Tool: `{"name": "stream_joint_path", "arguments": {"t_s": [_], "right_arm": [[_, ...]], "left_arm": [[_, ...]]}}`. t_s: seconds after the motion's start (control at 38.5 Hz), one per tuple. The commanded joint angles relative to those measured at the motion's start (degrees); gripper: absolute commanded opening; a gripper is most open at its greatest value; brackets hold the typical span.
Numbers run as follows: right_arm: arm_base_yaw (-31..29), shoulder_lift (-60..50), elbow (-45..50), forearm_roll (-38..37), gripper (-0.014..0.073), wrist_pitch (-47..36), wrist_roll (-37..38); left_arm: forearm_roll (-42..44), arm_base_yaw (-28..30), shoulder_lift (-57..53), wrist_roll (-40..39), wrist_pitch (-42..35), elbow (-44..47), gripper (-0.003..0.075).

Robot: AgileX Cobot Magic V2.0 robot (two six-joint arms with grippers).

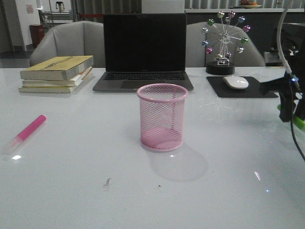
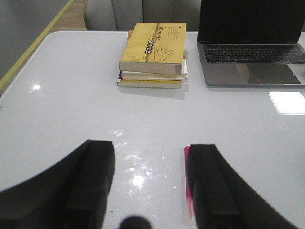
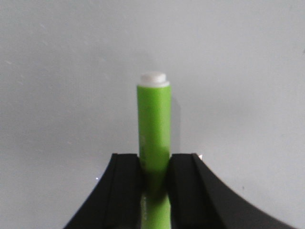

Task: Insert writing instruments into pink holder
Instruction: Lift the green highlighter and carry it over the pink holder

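Note:
The pink holder (image 1: 162, 117), a wire-mesh cup, stands upright at the middle of the table with nothing showing inside. The hot pink marker (image 1: 28, 131) lies flat near the table's left edge. In the left wrist view a strip of this pink marker (image 2: 188, 176) shows beside one finger, which hides the rest. My left gripper (image 2: 149, 148) is open above the table, with bare tabletop between its fingers. It is out of the front view. My right gripper (image 3: 154, 160) is shut on the green marker (image 3: 154, 119), white end pointing away. The right gripper (image 1: 287, 113) hangs at the far right edge, well away from the holder, a bit of the green marker (image 1: 299, 122) showing.
A stack of books (image 1: 56, 72) lies at the back left. An open laptop (image 1: 144, 52) stands behind the holder. A white mouse (image 1: 236, 82) rests on a black pad (image 1: 217, 88) at the back right, beside a wheel ornament (image 1: 224, 43). Chairs stand beyond the table.

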Motion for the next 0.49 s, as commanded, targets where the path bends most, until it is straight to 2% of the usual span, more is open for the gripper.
{"name": "stream_joint_path", "arguments": {"t_s": [0.0,0.29,0.47], "right_arm": [[1.3,-9.5,-1.7,0.9,0.0055,-6.5,-0.6],[5.8,-23.0,1.0,6.7,0.0055,-18.4,-0.6],[12.9,-29.8,8.6,8.2,0.0055,-29.4,-0.6]], "left_arm": [[-0.6,-0.4,-0.2,-0.6,-4.0,-2.1,0.0403],[-0.6,-0.4,-0.2,-0.6,-4.0,-2.1,0.0404],[-0.6,-0.4,-0.2,-0.6,-4.0,-2.1,0.0404]]}}
